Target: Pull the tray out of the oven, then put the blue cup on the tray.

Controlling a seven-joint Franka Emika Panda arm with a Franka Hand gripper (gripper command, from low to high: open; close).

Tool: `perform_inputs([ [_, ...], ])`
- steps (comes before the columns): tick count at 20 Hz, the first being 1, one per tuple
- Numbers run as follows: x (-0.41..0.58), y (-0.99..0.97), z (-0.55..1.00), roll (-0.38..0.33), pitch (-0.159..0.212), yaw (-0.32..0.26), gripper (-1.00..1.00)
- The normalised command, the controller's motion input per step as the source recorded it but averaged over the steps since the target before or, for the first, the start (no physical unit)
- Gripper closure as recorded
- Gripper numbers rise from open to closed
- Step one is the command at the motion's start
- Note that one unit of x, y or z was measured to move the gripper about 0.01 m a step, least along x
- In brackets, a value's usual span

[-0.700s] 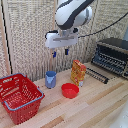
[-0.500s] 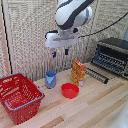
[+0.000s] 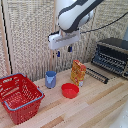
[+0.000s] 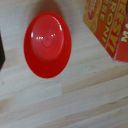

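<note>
The blue cup point(image 3: 50, 79) stands upright on the wooden table, to the exterior view's left of the orange carton point(image 3: 77, 72). My gripper point(image 3: 64, 51) hangs high above the table, over the space between cup and carton, open and holding nothing. The black oven point(image 3: 112, 55) sits at the exterior view's right. Its dark barred tray point(image 3: 96, 75) sticks out in front of it, low over the table. The wrist view shows neither cup nor tray nor oven.
A red bowl point(image 3: 70, 90) point(image 4: 47, 44) lies in front of the carton point(image 4: 110, 27), directly under the wrist camera. A red mesh basket point(image 3: 19, 96) stands at the exterior view's left front. A slatted wall runs behind the table.
</note>
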Motion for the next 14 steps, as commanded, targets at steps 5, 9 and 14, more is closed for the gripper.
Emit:
perform_inputs([
  [5,0.000,-0.29,0.00,-0.333,0.000,0.093,-1.00],
  [9,0.000,-0.33,0.00,-0.340,0.002,0.071,-1.00],
  [14,0.000,-0.35,0.00,-0.340,0.001,0.062,-1.00],
])
